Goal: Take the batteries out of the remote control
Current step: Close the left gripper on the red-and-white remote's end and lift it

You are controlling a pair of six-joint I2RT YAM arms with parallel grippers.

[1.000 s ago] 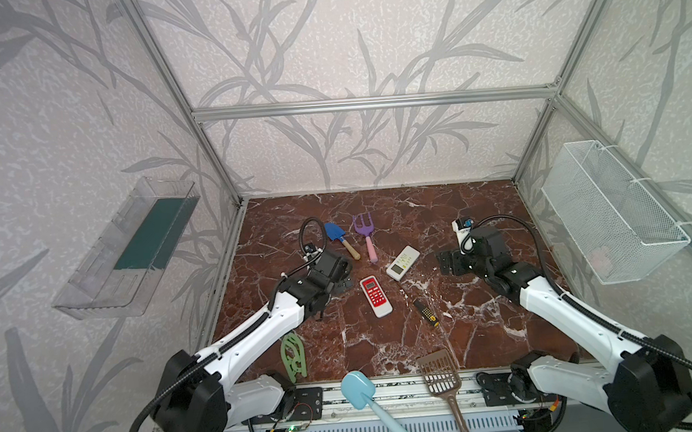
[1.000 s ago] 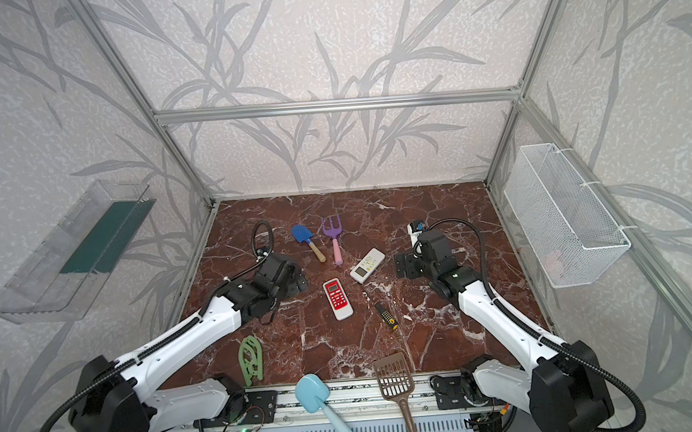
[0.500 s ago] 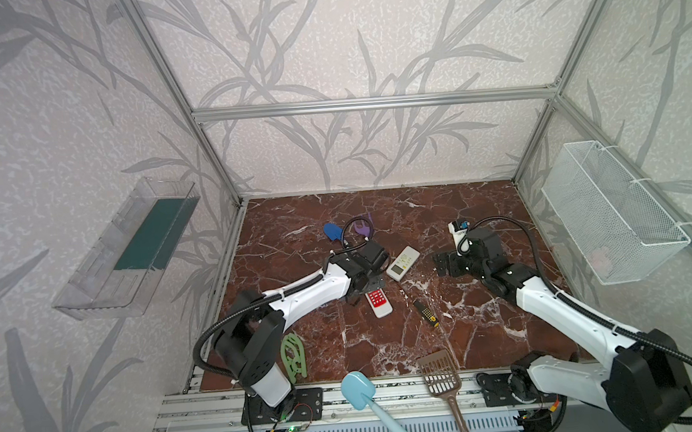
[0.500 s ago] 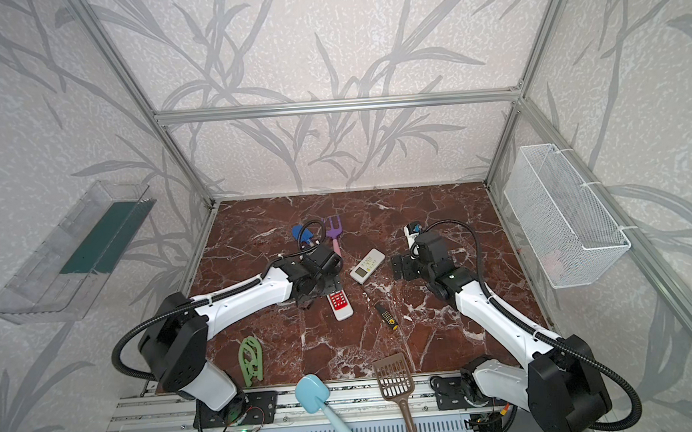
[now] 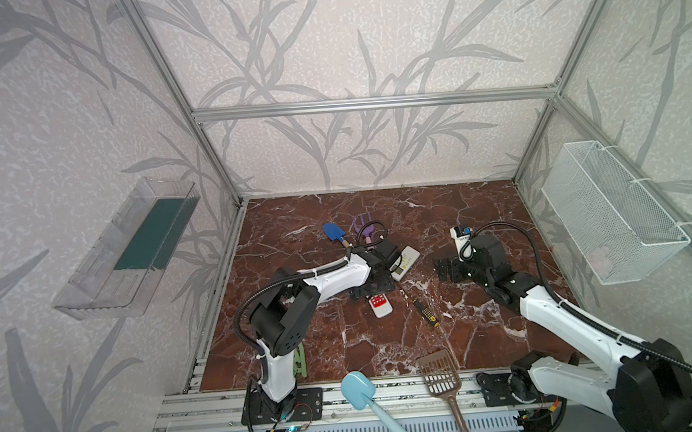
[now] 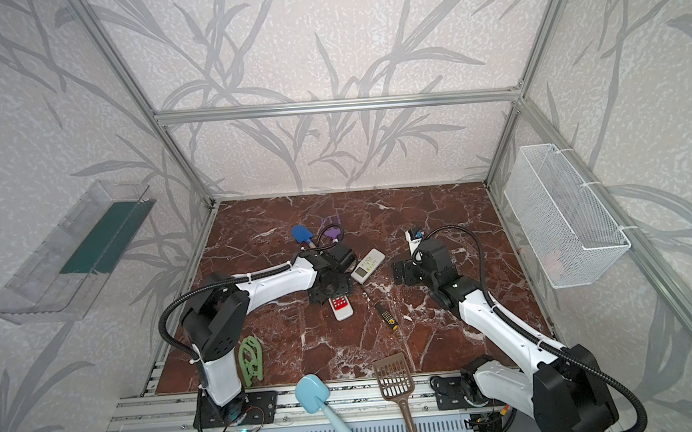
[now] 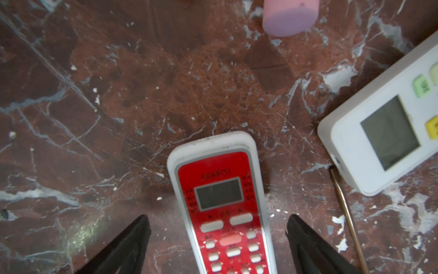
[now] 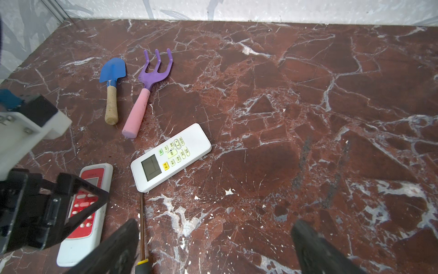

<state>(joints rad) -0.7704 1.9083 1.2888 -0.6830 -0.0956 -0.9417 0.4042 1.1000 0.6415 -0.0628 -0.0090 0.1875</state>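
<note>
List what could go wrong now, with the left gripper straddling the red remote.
The red-faced white remote lies buttons-up inside the open left gripper; its back faces down, so it needs a flip and might slip. The yellow-black screwdriver lies close beside it; a closing finger might knock its thin shaft.

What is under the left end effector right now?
The left end effector hangs open over the red remote, which lies face up on the marble table, clear of both fingers. Its underside and any batteries are hidden.
</note>
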